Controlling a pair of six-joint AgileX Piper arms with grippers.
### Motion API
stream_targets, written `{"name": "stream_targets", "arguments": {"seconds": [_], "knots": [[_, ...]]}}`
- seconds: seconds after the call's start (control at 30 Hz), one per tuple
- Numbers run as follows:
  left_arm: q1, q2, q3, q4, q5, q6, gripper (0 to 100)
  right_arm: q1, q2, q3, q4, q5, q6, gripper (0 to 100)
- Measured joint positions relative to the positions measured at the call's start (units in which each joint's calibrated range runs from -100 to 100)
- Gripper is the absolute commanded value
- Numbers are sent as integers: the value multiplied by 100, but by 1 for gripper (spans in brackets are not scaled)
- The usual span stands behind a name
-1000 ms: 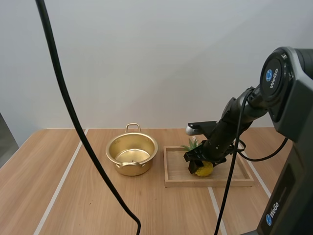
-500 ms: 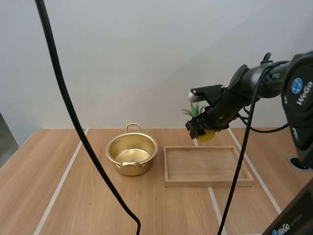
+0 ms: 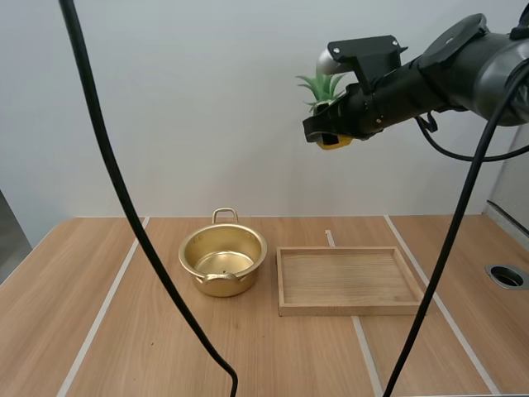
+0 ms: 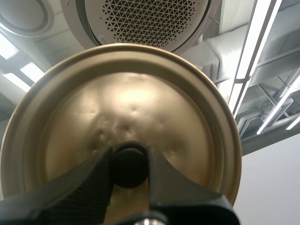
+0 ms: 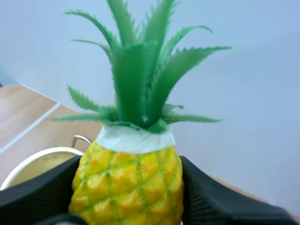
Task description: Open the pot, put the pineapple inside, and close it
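Observation:
A small yellow pineapple [image 3: 335,141] with a green crown is pinched in my right gripper [image 3: 331,132], high in the air above the wooden tray's [image 3: 285,306] left part. In the right wrist view the black fingers [image 5: 211,201] press both sides of the pineapple [image 5: 131,180], and the pot's rim [image 5: 33,161] shows beyond it. The golden pot [image 3: 221,260] stands open on the table, left of the tray. My left gripper [image 4: 130,166] is shut on the black knob of the golden lid [image 4: 126,122], whose top side faces the camera.
The wooden tray lies bare to the right of the pot. A round hole [image 3: 506,275] sits in the table near its right edge. Pale stripes [image 3: 107,306] run across the wooden tabletop.
My right gripper has lifted the pineapple off the tray and carried it far upward. The pot and tray have not moved.

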Motion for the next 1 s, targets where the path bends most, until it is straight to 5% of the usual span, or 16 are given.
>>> {"name": "stream_targets", "arguments": {"seconds": [0.37, 1.0], "knots": [[0, -42, 0, 0, 96, 0, 0, 535, 422, 0, 359, 672, -1404, 0], [0, -447, 0, 0, 279, 0, 0, 1365, 3043, -13, -116, 1352, -1944, 0]]}}
